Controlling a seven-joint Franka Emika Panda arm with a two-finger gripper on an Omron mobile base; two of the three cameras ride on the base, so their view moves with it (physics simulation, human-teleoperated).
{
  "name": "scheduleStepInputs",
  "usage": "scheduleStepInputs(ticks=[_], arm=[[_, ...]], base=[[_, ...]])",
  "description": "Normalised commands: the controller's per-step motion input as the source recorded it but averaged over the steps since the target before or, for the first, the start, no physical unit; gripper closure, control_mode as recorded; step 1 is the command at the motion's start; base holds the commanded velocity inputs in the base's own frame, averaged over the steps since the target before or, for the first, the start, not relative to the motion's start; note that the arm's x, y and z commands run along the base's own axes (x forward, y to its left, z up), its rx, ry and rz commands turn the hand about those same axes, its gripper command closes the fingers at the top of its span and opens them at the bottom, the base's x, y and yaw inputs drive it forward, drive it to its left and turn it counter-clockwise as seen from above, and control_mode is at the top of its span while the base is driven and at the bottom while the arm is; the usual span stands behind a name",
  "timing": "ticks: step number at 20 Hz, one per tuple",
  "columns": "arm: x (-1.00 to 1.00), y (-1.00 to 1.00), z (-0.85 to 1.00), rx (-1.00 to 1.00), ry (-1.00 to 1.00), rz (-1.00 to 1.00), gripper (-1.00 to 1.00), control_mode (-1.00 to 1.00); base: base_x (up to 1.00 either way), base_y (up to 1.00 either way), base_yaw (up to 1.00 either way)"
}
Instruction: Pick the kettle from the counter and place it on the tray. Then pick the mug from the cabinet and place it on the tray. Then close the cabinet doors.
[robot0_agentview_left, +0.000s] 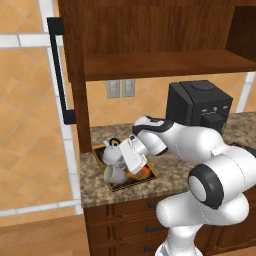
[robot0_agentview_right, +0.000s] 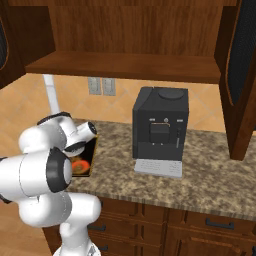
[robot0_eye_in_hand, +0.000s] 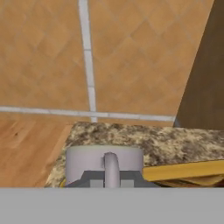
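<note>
- At far left of the left base view: one of the cabinet doors (robot0_agentview_left: 59, 70) stands swung open, long black bar handle facing out.
- Near left end of counter (robot0_agentview_left: 95, 187): tray (robot0_agentview_left: 150, 175) sits at an angle, close to the front edge.
- On the tray: kettle (robot0_agentview_left: 111, 151) toward the back; mug (robot0_agentview_left: 114, 173) right in front of it, toward the counter's front edge. They look to be touching.
- Gripper (robot0_agentview_left: 125, 159) is right at the mug and kettle, fingers apart w/ the mug's handle between them. Hand view: mug (robot0_eye_in_hand: 104, 162) w/ its handle fills the bottom, tray rim (robot0_eye_in_hand: 183, 170) to its right.
- Arm pose: rises from the base at the front edge, elbow bent, forearm reaching left over the counter; wrist tipped down over the tray.
- Above: cabinet (robot0_agentview_left: 150, 30) open, wooden shelf (robot0_agentview_left: 165, 65) bare.
- Right of the arm: black coffee machine (robot0_agentview_left: 199, 106) at the back of the counter.
</note>
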Motion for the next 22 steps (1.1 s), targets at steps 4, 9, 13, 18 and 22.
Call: scheduleStepInputs(ticks=[4, 9, 13, 18, 22], arm=[[0.13, 0.06, -0.05, 0.06, -0.09, 0.00, 1.00, -1.00], [0.01, 0.01, -0.17, 0.10, -0.07, 0.00, 1.00, -1.00], [0.00, -0.03, -0.42, 0.00, -0.08, 0.00, 1.00, -1.00], [0.00, -0.24, -0.44, 0.00, -0.02, 0.00, 1.00, -1.00], [-0.02, -0.35, -0.42, 0.00, 0.00, 0.00, 1.00, -1.00]], base=[[0.00, 0.00, 0.00], [0.00, 0.00, 0.00], [0.00, 0.00, 0.00], [0.00, 0.00, 0.00], [0.00, 0.00, 0.00]])
